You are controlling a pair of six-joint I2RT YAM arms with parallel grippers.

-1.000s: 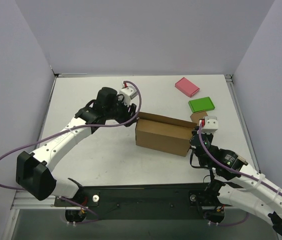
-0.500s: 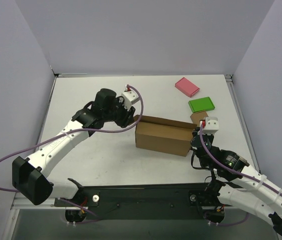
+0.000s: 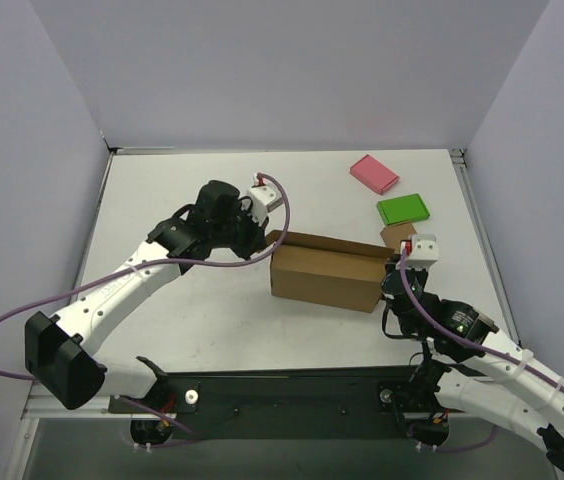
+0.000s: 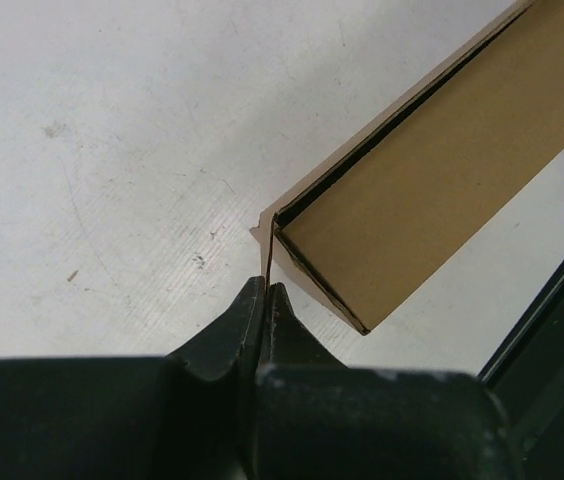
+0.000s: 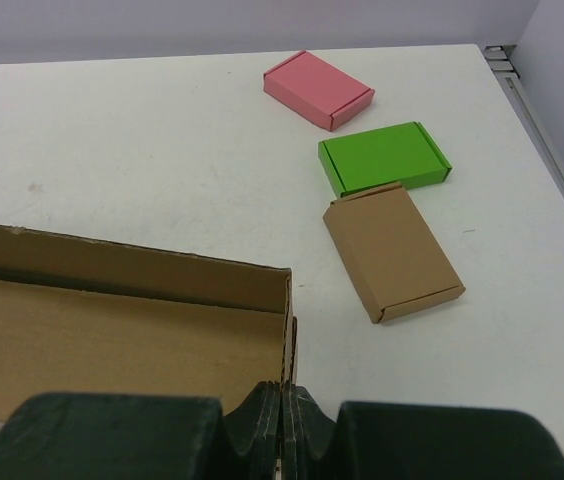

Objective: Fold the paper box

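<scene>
Wrist views: left gripper (image 4: 265, 292) pinches paper box (image 4: 442, 180) wall at 9 o'clock end, right gripper (image 5: 284, 392) at 3 o'clock end — overhead hides both pinches.

We can read no lettering, label, brand, number or sign anywhere; the plain brown corrugated cardboard box (image 3: 324, 280) shows only bare faces.

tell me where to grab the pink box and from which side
Probably from above, pinching across the two long edges of the pink box: it lies flat on the table with every side clear, and that is its narrower span.
</scene>
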